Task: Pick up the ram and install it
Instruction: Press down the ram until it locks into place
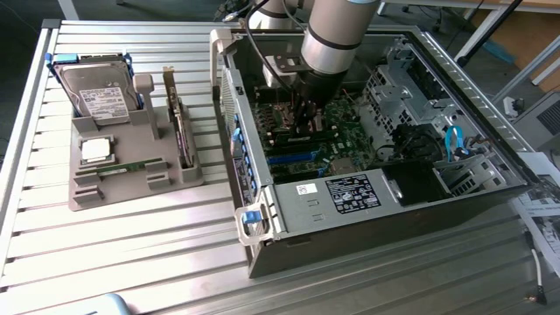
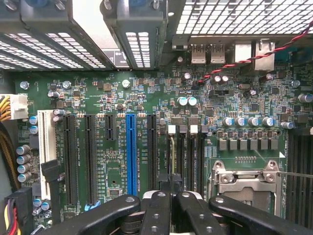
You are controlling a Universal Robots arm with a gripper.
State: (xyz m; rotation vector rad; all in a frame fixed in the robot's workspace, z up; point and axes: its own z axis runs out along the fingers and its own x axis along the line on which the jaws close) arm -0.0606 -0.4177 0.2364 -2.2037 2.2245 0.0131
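My gripper [image 1: 306,125] reaches down into the open computer case [image 1: 289,203], over the memory slots of the green motherboard [image 1: 350,141]. In the wrist view its fingers [image 2: 157,210] are pressed together, shut, right above the memory slots. A thin pale edge that looks like a ram [image 2: 171,152] stands edge-on in the slot under the fingertips; I cannot tell if they touch it. Another green ram stick [image 1: 122,168] stands on its long edge in the grey holder [image 1: 131,190] outside the case.
The holder also carries a hard drive [image 1: 101,92], a silver processor [image 1: 96,149] and an upright dark expansion card [image 1: 180,125]. Beside the memory slots are the processor socket [image 2: 247,181] and a blue slot [image 2: 131,152]. Drive cages [image 1: 411,92] and cables crowd the case's far side.
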